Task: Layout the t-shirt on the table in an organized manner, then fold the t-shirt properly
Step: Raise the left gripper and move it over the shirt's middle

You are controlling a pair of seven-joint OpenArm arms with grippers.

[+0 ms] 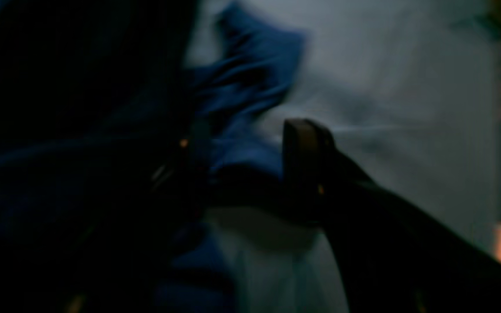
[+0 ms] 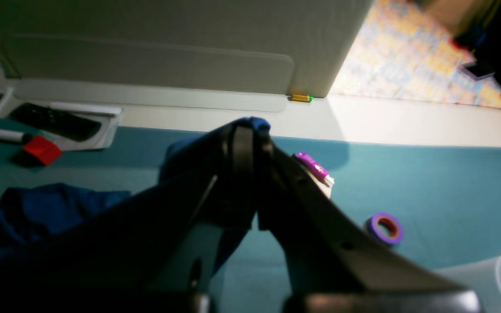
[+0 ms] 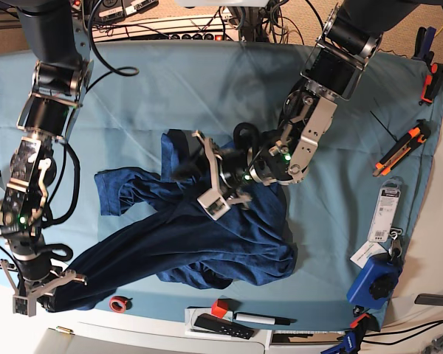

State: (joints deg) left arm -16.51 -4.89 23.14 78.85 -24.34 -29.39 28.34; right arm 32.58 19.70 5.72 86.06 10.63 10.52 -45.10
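Note:
The dark navy t-shirt (image 3: 229, 243) lies crumpled across the middle of the teal-covered table (image 3: 170, 88), one long part trailing to the front left corner. My left gripper (image 3: 207, 173) hovers well above the shirt's upper bunch. In the blurred left wrist view its jaws (image 1: 248, 139) stand open with navy folds (image 1: 250, 82) between the dark fingers. At the front left my right gripper (image 3: 38, 293) is shut on the trailing end. The right wrist view shows its fingers (image 2: 246, 143) pressed together, a bit of blue cloth (image 2: 259, 124) sticking out at the tips.
A purple tape roll (image 2: 384, 228), a purple-capped item (image 2: 313, 167) and a clear cup (image 2: 494, 278) sit near the right gripper. A red block (image 3: 220, 307), black remote (image 3: 221, 324) and marker (image 3: 262, 318) line the front edge. Orange cutters (image 3: 402, 147) and a blue tool (image 3: 373, 284) lie at the right.

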